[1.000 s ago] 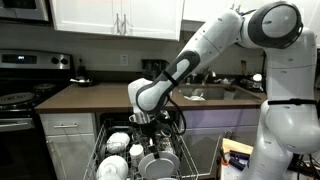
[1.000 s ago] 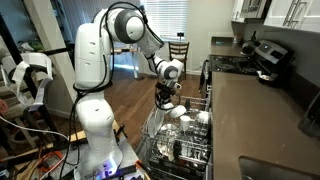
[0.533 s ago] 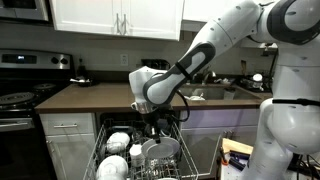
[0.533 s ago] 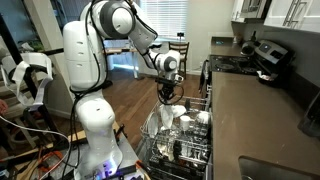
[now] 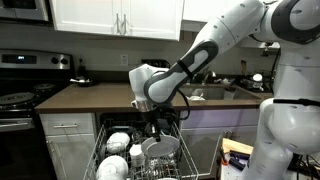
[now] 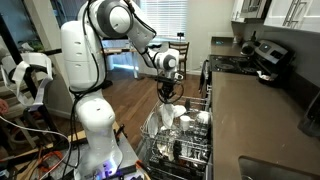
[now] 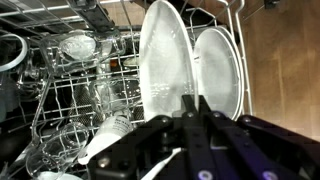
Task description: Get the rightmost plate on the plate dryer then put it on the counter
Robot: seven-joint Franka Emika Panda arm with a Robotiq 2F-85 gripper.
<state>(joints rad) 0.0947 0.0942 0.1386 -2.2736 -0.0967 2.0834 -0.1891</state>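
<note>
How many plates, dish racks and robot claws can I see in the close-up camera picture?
Plates: 2, the near plate and the far plate, both standing on edge
Racks: 1, the dish rack
Claws: 1, the gripper, shut on the near plate's edge
Total: 4
</note>
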